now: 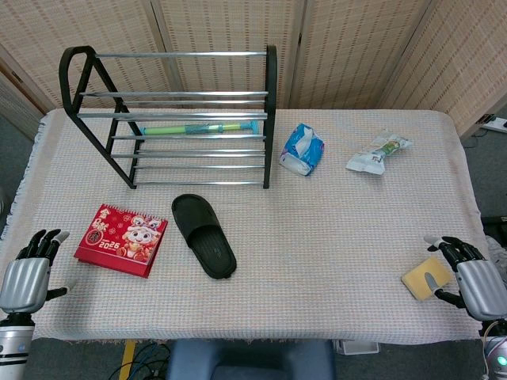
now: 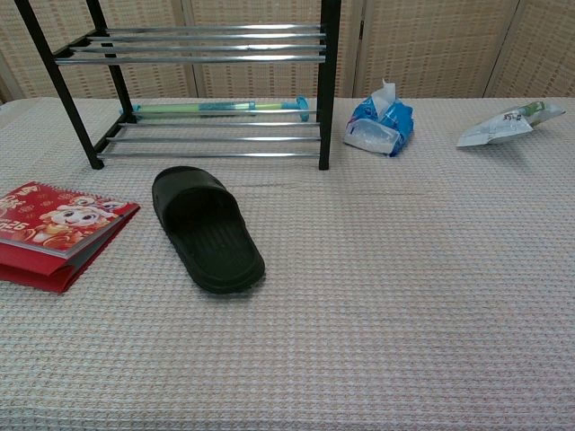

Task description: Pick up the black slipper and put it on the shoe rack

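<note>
Both hands are hovering at the near edge of the tabletop (image 1: 317,237): the left hand (image 1: 28,273) at eight o'clock and the right hand (image 1: 467,273) at four o'clock, each holding nothing with fingers spread apart. Just beside the right hand, a yellow sponge (image 1: 424,279) is lying flat. Toward centre, the black slipper (image 1: 204,235) is sitting sole-down, with a red 2026 desk calendar (image 1: 121,238) near its nine o'clock. At twelve o'clock from the slipper, the shoe rack (image 1: 178,119) is standing, a green-blue stick (image 1: 200,128) lying under its rails. A blue tissue pack (image 1: 303,149) and a white wrapper (image 1: 379,152) are lying at one and two o'clock.
</note>
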Controlling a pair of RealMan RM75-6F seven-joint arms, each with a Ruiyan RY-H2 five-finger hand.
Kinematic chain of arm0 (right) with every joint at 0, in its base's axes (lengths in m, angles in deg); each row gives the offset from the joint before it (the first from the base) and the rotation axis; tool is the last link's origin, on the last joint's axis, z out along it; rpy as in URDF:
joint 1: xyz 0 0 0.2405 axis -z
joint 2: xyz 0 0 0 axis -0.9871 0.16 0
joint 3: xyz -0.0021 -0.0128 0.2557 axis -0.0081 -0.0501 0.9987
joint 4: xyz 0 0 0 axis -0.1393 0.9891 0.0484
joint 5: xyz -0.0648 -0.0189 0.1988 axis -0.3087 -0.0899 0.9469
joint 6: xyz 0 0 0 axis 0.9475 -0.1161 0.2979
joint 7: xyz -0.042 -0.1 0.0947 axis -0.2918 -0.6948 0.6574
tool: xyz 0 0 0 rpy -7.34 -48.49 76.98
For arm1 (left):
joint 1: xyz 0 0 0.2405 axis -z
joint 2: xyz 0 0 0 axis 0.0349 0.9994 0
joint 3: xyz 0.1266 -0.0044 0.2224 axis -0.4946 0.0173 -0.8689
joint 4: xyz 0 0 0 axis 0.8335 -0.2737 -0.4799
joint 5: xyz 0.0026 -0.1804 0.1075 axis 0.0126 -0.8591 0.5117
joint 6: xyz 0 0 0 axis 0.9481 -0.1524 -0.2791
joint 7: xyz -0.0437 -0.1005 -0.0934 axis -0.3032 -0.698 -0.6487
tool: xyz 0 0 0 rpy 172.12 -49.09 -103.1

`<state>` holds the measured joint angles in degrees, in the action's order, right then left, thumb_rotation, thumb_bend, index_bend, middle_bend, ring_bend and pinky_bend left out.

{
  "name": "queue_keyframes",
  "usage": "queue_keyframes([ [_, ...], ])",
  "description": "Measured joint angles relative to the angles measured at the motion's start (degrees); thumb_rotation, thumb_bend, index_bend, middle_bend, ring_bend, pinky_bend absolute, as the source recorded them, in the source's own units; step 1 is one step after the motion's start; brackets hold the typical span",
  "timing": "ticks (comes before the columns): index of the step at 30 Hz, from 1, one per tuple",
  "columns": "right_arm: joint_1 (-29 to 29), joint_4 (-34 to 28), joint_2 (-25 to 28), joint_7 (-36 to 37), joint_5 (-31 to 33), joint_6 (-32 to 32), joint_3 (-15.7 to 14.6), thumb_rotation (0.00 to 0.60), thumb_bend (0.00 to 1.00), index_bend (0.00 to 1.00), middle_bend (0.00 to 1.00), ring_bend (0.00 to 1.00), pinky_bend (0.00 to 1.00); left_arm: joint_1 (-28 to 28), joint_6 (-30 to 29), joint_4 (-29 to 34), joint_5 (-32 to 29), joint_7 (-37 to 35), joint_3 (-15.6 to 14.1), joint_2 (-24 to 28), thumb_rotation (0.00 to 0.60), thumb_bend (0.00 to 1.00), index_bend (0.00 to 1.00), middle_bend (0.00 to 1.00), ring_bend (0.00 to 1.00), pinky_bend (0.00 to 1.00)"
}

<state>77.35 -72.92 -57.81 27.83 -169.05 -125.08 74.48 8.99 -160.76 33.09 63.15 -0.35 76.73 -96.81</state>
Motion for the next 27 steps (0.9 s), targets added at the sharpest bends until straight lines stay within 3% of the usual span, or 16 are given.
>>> queue_keyframes([
  [14,-0.3,-0.2,0.3,-0.5,0.0,-1.5,0.6,0.600,0.38,0.19,0.34,0.22,0.22,0.3,0.6,0.2,5.7,-0.7,0.2,0.5,0.600,0.15,0.21,0.18,0.12,0.32],
  [20,-0.4,-1.3,1.3,-1.6,-0.2,-2.4,1.1,0.600,0.38,0.19,0.34,0.22,0.22,3.7,2.5,0.0,13.9,-3.0,-0.2,1.8,0.600,0.15,0.23,0.19,0.12,0.32],
  [27,-0.6,-2.4,2.2,-2.3,-0.7,-3.1,1.4,0.600,0.38,0.19,0.34,0.22,0.22,12.6,6.4,-3.6,27.7,-9.9,-0.3,2.1,0.600,0.15,0.24,0.19,0.12,0.32],
])
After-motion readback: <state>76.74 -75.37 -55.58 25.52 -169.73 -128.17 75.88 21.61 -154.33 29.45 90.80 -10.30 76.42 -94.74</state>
